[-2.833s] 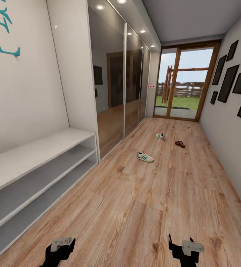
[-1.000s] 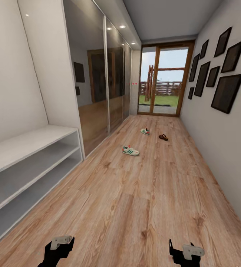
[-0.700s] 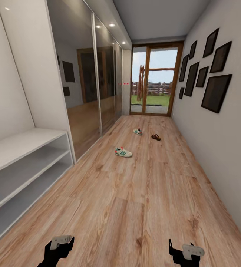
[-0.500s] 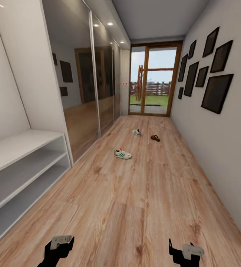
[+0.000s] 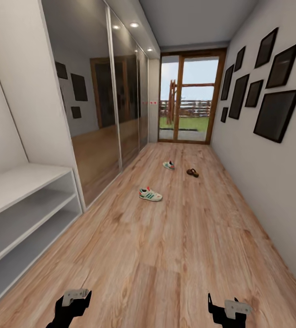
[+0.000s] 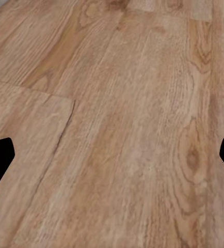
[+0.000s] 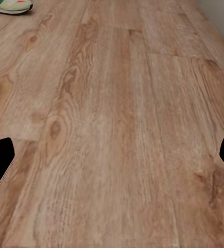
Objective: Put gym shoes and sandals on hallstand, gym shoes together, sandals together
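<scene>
A wheeled robot faces down a corridor, its left gripper (image 5: 73, 304) and right gripper (image 5: 225, 310) held low over the corridor floor (image 5: 175, 255), fingers spread apart and empty in both wrist views. The nearer gym shoe (image 5: 150, 194) lies mid-floor; the farther gym shoe (image 5: 168, 165) and one sandal (image 5: 192, 172) lie near each other toward the glass door (image 5: 186, 98). The pale hallstand (image 5: 20, 182) stands along the floor's left edge, beside mirrored wardrobe doors (image 5: 102, 100).

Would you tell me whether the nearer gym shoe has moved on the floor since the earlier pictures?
No. The nearer gym shoe lies on the same floor planks; only the camera moved.
</scene>
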Available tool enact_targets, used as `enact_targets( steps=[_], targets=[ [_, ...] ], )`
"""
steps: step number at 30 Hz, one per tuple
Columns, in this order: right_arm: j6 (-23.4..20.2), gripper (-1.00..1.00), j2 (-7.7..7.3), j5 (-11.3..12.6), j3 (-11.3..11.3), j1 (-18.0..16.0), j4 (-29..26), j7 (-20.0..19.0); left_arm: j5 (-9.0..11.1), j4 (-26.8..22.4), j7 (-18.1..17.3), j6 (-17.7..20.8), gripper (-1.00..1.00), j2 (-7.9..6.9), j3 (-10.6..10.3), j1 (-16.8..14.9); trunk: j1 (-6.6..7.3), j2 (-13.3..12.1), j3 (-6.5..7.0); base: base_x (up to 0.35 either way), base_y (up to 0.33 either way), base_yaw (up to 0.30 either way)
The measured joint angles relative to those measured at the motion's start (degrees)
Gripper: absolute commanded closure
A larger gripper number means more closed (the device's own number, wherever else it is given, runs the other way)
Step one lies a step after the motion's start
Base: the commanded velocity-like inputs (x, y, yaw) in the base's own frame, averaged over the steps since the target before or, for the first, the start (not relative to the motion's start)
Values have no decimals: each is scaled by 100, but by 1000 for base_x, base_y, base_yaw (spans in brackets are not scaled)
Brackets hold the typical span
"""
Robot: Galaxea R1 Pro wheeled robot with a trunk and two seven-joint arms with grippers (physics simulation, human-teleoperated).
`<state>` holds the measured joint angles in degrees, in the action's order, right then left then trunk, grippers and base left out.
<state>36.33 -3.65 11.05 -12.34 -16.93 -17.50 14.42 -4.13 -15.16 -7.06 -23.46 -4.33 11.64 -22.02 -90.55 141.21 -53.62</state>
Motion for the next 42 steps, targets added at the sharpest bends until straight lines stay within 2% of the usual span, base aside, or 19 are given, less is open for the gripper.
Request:
enact_targets(
  steps=[42],
  targets=[
    [5,-100,26,6,0,0,18,0,-1,18,0,0,-100,0,3,0,0,0,0,337,0,0]
  ],
)
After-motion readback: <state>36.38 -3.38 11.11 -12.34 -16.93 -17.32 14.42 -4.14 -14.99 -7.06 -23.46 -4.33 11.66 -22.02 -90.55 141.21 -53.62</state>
